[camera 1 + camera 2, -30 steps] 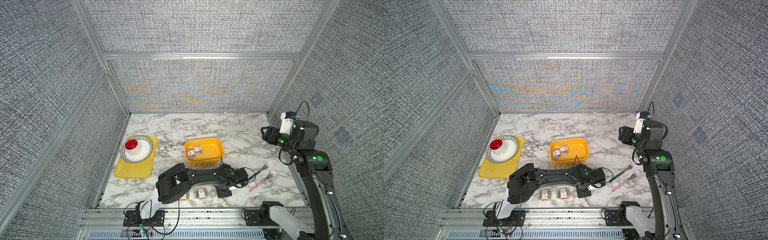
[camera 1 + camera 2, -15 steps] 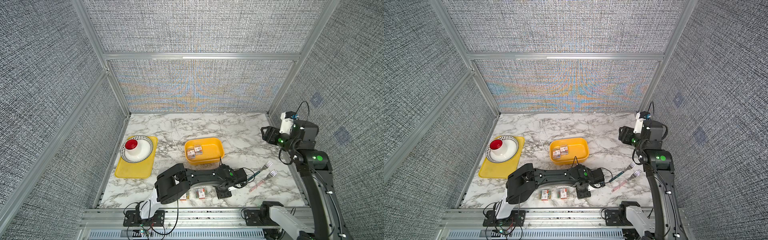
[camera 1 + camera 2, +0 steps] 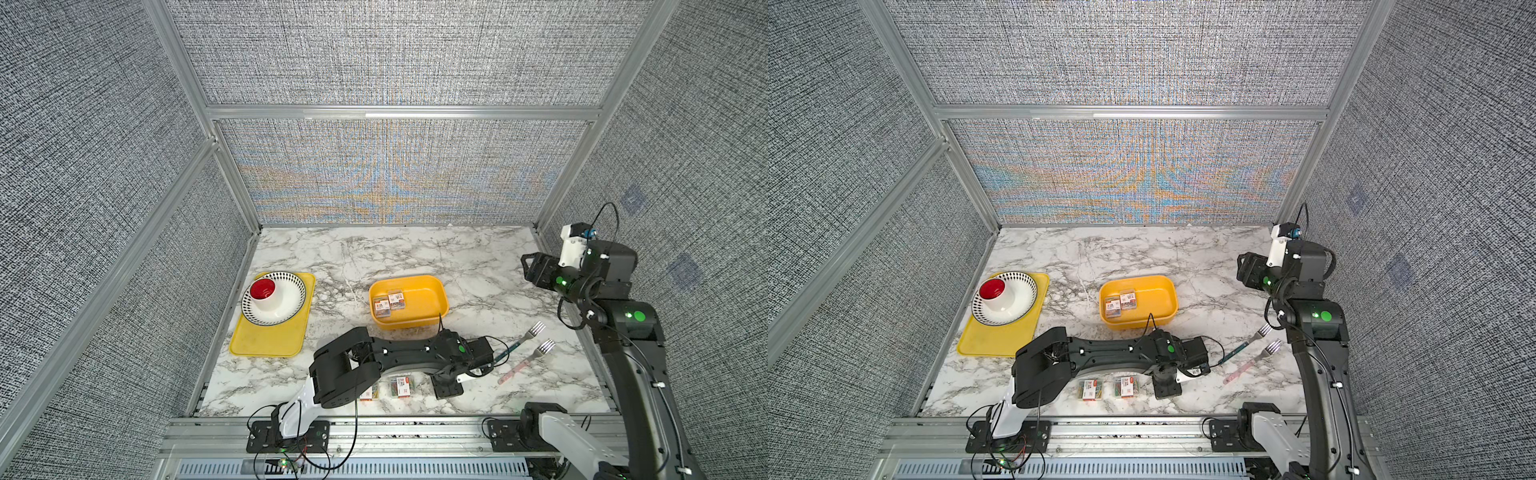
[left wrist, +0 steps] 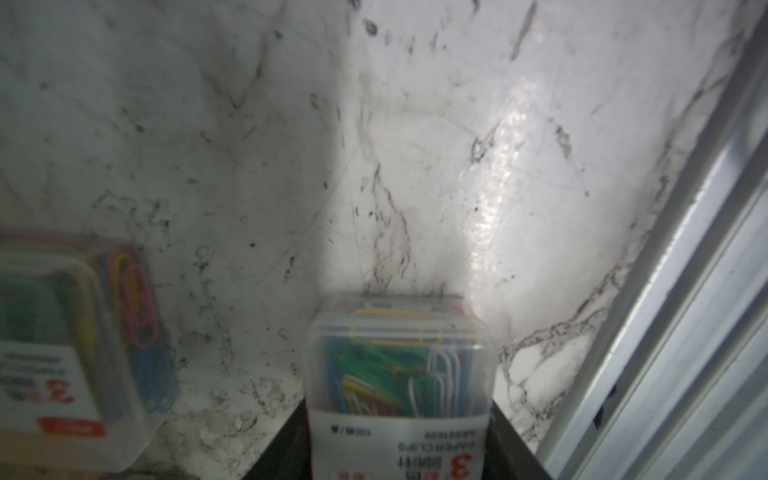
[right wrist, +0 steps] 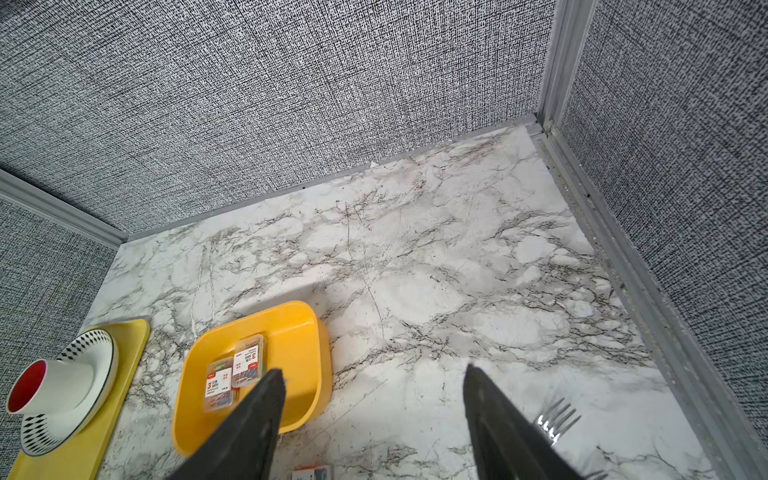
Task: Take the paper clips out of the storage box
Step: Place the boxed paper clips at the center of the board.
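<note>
Case (image 4: 399, 374) pinched in left end effector (image 3: 447, 385) hangs low at the counter's (image 3: 415, 249) front edge, likely for release; right end effector (image 5: 372, 372) spread, empty.

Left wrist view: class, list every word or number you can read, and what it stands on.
"PAPERCLIPS": upside down on the white label of the central clear plastic paper-clip case.
"3": red, on that label and on the second clear plastic case.
Remaining print: too blurred to read.

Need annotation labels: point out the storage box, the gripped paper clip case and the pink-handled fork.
storage box (image 3: 419, 300): in a top view, bare inner floor
gripped paper clip case (image 4: 399, 374): left wrist view, clear body
pink-handled fork (image 3: 523, 364): in a top view, handle
</note>
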You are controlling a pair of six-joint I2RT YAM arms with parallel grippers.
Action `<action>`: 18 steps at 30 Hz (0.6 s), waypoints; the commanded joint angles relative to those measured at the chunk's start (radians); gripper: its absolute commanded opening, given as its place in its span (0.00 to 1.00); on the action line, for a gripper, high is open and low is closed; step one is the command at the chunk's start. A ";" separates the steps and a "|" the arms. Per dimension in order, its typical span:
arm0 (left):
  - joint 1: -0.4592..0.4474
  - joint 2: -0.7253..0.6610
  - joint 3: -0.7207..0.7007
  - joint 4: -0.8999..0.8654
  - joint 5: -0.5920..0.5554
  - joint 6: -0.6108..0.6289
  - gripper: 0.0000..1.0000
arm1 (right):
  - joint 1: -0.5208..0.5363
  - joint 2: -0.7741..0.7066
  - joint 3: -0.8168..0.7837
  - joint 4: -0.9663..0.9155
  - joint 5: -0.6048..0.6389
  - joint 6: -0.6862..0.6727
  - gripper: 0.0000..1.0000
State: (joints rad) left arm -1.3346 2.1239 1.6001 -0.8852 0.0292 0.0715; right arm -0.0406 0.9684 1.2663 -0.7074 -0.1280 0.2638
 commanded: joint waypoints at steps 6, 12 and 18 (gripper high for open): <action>0.000 -0.010 -0.009 0.006 0.018 0.009 0.50 | -0.002 -0.001 -0.002 0.014 -0.004 0.004 0.70; 0.000 -0.010 -0.009 0.009 0.021 0.011 0.51 | -0.002 0.000 -0.004 0.014 -0.008 0.005 0.71; 0.000 -0.006 -0.005 0.008 0.037 0.020 0.51 | -0.004 0.001 -0.002 0.015 -0.010 0.005 0.71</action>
State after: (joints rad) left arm -1.3346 2.1239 1.5921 -0.8764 0.0467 0.0784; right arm -0.0441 0.9684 1.2633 -0.7063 -0.1352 0.2672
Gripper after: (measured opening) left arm 0.530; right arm 0.707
